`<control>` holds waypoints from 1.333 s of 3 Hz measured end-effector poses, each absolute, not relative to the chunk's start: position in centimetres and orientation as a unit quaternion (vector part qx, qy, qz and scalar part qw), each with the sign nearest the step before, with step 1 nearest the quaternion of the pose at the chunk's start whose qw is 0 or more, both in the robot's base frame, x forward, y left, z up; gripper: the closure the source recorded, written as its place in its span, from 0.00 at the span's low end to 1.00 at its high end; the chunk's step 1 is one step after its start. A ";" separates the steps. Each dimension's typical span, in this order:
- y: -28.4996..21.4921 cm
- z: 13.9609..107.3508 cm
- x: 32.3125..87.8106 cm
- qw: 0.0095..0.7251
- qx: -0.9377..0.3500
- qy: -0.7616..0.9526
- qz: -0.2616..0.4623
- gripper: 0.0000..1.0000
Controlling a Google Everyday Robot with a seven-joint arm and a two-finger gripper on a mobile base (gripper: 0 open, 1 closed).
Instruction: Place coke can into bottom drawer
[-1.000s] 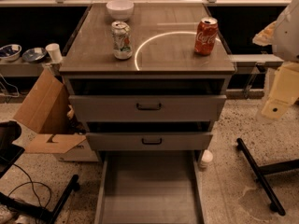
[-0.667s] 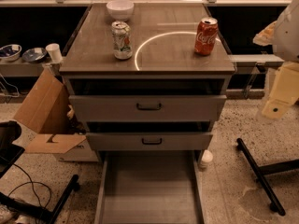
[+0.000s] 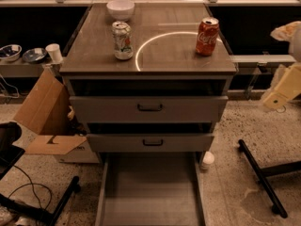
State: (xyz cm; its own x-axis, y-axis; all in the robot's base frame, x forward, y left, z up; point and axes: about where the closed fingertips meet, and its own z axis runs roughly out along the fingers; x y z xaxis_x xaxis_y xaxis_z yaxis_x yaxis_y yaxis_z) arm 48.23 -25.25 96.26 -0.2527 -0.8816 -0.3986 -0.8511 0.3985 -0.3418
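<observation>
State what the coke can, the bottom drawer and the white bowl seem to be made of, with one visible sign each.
Coke can: likely painted metal, bare silver top. Bottom drawer: apparently matte grey sheet metal, flat floor, thin walls. White bowl: smooth, ceramic or plastic. The gripper, at the right edge beside the cabinet, looks cream plastic.

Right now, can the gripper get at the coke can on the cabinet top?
Probably yes: the gripper sits off the cabinet's right side, and the coke can stands alone near that edge, nothing between them.
</observation>
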 end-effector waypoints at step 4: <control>-28.4 90.6 69.0 0.579 -0.298 0.745 0.147 0.00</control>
State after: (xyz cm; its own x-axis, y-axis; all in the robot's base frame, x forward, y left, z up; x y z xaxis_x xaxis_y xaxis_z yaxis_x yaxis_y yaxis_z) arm 69.03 -28.37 90.57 -0.1533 -0.2726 -0.9498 -0.6139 0.7795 -0.1246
